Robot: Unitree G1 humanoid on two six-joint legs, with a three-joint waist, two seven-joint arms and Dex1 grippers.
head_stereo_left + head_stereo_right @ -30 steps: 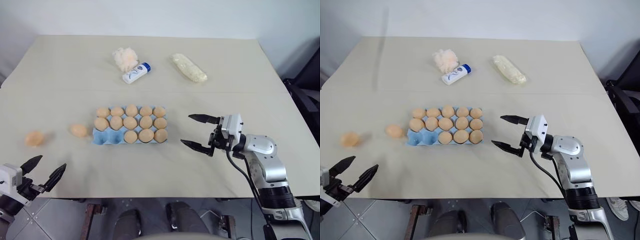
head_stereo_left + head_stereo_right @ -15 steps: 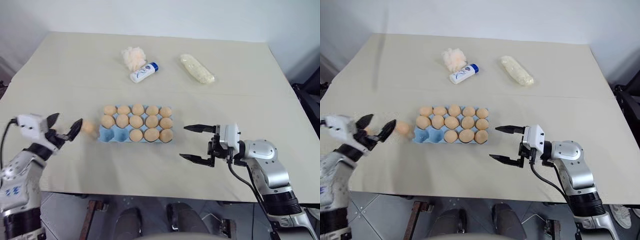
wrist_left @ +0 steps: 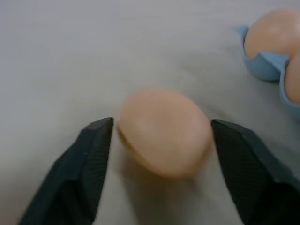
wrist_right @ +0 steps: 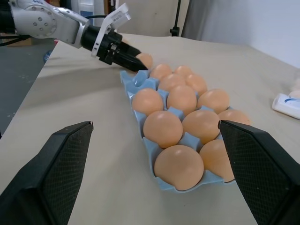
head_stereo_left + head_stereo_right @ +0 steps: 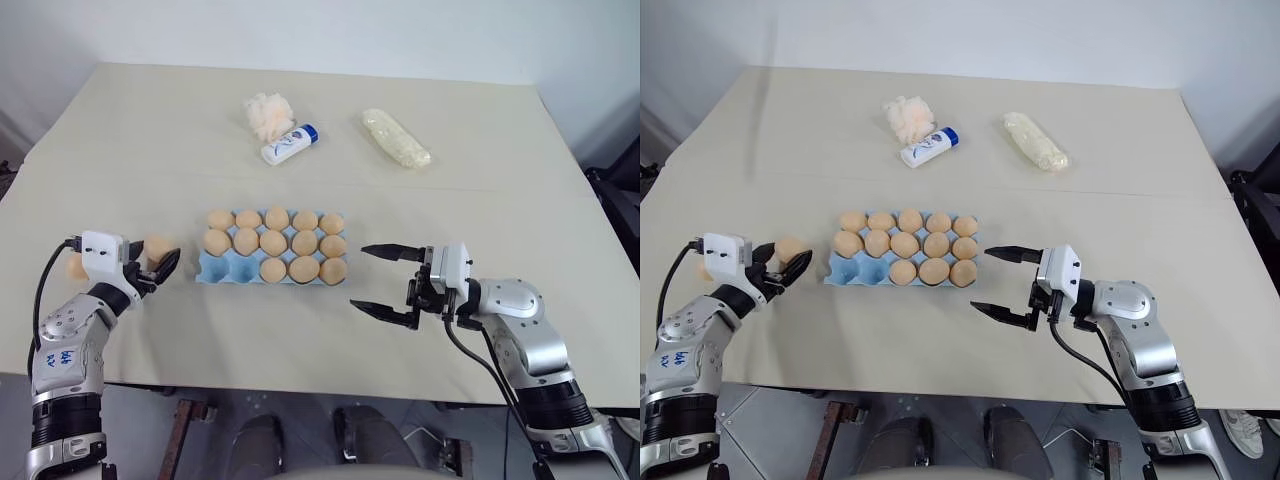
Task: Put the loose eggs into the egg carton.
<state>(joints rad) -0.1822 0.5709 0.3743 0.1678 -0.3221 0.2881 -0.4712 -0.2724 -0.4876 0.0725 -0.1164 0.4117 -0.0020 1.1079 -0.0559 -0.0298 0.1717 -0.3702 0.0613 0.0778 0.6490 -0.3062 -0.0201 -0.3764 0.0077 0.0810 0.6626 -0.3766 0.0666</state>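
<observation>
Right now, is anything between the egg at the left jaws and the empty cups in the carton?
Only the left gripper's right finger. The egg sits on bare table between the left gripper's jaws, just beside the carton. The two empty cups are at that near end of the front row, with no other object between.

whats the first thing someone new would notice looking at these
The light blue egg carton mid-table, nearly full of tan eggs with two near-left cups bare. At its left end the left gripper brackets a loose egg, fingers either side; another egg lies behind that hand. The right gripper hovers wide open right of the carton.
</observation>
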